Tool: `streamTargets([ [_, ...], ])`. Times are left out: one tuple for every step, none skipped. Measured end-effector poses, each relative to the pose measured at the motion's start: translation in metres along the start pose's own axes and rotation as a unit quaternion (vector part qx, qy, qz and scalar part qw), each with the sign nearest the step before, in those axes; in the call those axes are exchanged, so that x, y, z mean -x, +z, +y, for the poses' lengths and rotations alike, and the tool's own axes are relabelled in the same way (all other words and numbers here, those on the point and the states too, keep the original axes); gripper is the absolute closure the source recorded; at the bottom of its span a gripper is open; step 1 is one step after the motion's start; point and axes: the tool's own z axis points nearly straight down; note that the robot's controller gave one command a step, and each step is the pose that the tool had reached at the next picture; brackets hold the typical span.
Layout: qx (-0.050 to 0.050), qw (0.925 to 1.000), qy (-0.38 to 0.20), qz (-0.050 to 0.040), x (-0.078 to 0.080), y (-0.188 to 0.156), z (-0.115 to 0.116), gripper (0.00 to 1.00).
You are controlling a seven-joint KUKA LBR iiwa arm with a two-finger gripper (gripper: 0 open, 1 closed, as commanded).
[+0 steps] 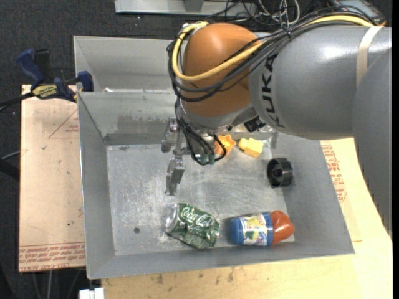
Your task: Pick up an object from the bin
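Now | gripper near crushed green Coca-Cola can | gripper width: cannot tell

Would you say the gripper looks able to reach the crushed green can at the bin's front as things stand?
Probably yes: the gripper hangs just behind the crushed green can, over bare bin floor, and nothing lies on the can. The blue bottle close beside it might crowd one side.

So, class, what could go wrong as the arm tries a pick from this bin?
The crushed green can and blue bottle lie close together by the near wall of the bin, so grasping one may knock the other. The bottle lies on its side and could roll.
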Motion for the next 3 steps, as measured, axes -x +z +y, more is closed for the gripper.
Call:
streamTargets([
  [0.0,1.0,0.001,-0.0009,0.001,-0.001,0.0,0.0],
  [0.001,0.9994,-0.035,-0.0047,-0.004,0.016,-0.008,0.0],
  [0.001,0.9984,-0.057,-0.0047,-0.01,0.031,-0.015,0.0],
])
